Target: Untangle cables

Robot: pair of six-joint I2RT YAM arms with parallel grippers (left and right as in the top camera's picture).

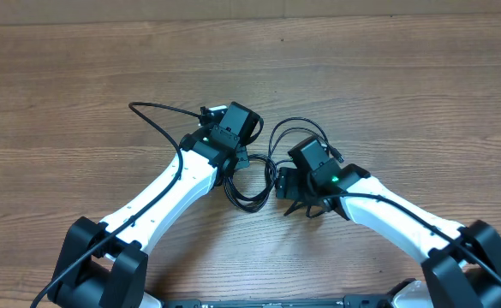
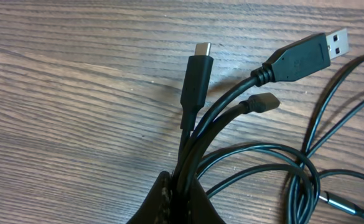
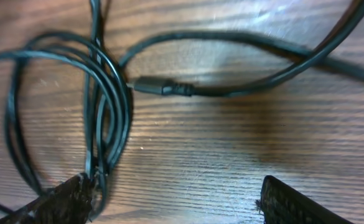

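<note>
The brown wood-grain table (image 1: 387,77) runs wide to the left, to the right and out toward the far edge at the top of the overhead view. Both my arms crowd the middle, so the free room lies outward from there. The thin black cables (image 1: 248,184) lie between my two wrists as an oval coil, its long axis running roughly from me toward the far edge, and a smaller loop arches up beside my right wrist. My left gripper (image 2: 177,202) is pinched tight on a bundle of these cords, and the strands rise straight out from between its fingers. From there the ends fan away from me: a slim black USB-C plug (image 2: 200,68) points nearly straight ahead, a broad black USB-A plug with a silver tip (image 2: 306,56) slants ahead and to the right, and a smaller dark plug (image 2: 262,102) sits just nearer than the USB-A plug. My left arm reaches in from the near left, wrist bent down over the coil. My right arm comes in from the near right, tilted low. My right gripper (image 3: 169,208) stands wide apart with nothing held. Its left finger (image 3: 54,204) sits at the coil's edge, possibly touching it, though blur hides the contact.
</note>
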